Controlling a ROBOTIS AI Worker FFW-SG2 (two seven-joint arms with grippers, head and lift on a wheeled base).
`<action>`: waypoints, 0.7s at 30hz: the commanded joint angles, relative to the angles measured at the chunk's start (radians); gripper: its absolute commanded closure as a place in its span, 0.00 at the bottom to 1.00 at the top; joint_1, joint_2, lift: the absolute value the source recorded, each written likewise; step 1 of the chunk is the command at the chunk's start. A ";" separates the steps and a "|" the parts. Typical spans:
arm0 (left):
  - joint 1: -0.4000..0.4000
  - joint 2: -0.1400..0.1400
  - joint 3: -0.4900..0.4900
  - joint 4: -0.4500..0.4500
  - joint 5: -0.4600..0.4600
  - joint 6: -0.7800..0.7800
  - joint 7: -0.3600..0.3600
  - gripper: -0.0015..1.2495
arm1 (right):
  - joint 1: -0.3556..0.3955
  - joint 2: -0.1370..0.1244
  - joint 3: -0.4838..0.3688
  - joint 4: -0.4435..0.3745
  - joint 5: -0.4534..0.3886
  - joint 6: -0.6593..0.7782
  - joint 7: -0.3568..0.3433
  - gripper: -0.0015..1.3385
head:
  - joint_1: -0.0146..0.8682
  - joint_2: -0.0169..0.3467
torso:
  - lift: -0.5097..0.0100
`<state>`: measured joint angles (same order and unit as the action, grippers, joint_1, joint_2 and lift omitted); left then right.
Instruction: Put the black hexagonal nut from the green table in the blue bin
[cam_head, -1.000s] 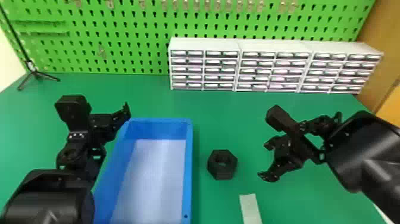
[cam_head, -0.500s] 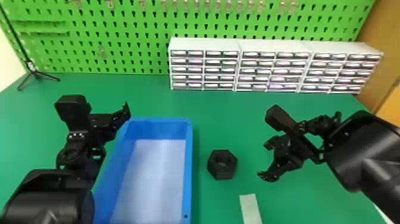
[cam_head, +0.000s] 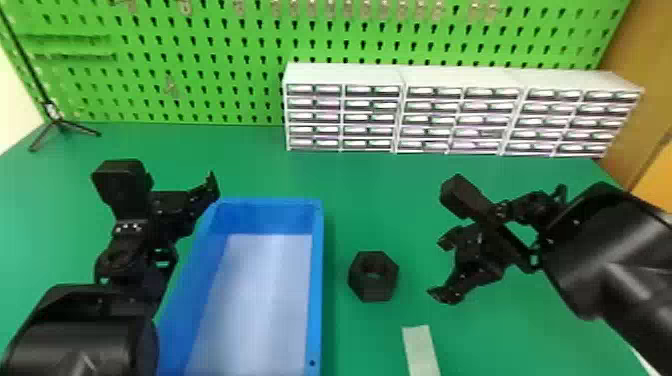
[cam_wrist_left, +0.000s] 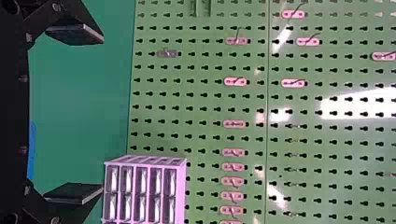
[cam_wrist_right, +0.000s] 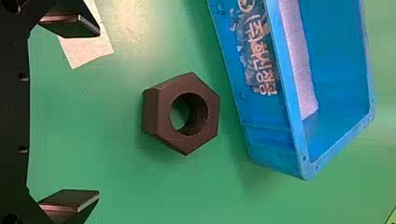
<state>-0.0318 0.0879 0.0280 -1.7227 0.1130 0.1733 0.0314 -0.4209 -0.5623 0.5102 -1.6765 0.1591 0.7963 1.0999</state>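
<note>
From the head view, I have the black hexagonal nut (cam_head: 367, 289) on the green table (cam_head: 380, 190), near the blue bin's (cam_head: 316, 280) right edge; my right gripper (cam_head: 442, 268) is towards the table's right edge, my left gripper (cam_head: 170, 215) by the bin's far left corner. In the left wrist view my jaws stand apart. In the right wrist view, mine are apart too.

Pale strip (cam_head: 420, 350), black tripod (cam_head: 60, 124), white drawer units (cam_head: 345, 75) before green pegboard (cam_head: 210, 107)
</note>
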 joint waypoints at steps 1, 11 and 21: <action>0.001 0.001 0.000 0.000 0.001 0.000 0.001 0.13 | -0.024 0.005 0.037 0.000 -0.001 -0.006 0.000 0.07 | 0.79 0.12 | 0.80; 0.001 0.000 -0.003 0.002 0.001 0.000 0.001 0.13 | -0.091 0.041 0.139 0.001 0.062 -0.014 -0.002 0.06 | 0.79 0.12 | 0.80; 0.001 0.000 0.000 0.003 0.002 0.000 -0.001 0.13 | -0.147 0.071 0.232 0.032 0.062 -0.029 -0.003 0.06 | 0.79 0.12 | 0.80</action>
<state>-0.0318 0.0876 0.0248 -1.7195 0.1144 0.1733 0.0321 -0.5483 -0.5003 0.7086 -1.6569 0.2298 0.7733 1.0983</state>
